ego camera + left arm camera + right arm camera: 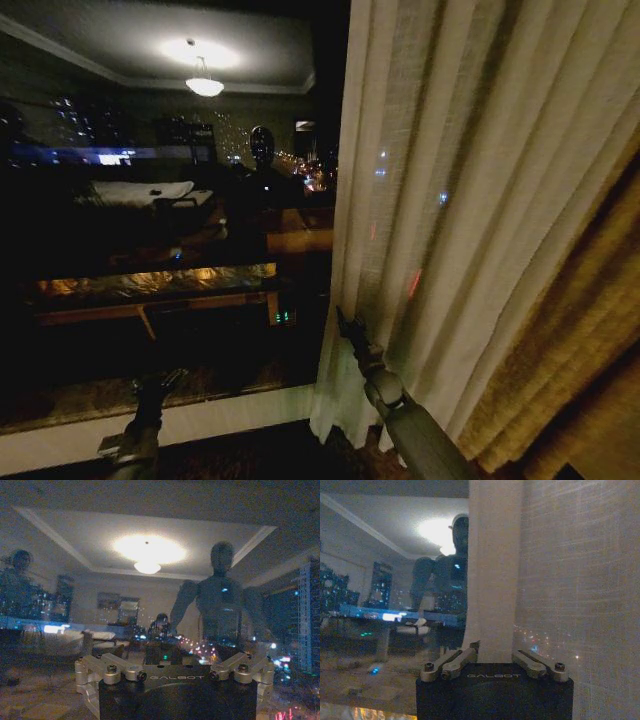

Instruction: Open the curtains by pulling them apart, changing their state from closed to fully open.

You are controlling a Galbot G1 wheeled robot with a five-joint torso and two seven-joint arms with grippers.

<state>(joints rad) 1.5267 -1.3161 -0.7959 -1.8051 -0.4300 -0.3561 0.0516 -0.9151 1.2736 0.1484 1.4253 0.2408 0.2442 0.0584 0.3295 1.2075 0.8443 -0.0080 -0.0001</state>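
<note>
One right gripper (pixel 345 325) clamped on curtain (pixel 450 200) edge; left gripper (pixel 165 383) unclear; pull sideways steadily, keep hold.

sheer curtain (pixel 450 200) hangs at three o'clock, window (pixel 170 200) at nine, right gripper (pixel 347 325) at its edge.

A dark window pane (pixel 170 250) spans nine o'clock, mirroring a lit ceiling lamp (pixel 204 85) at eleven o'clock. A thick golden drape (pixel 570 350) hangs at four o'clock. White sill (pixel 200 425) at seven o'clock.
</note>
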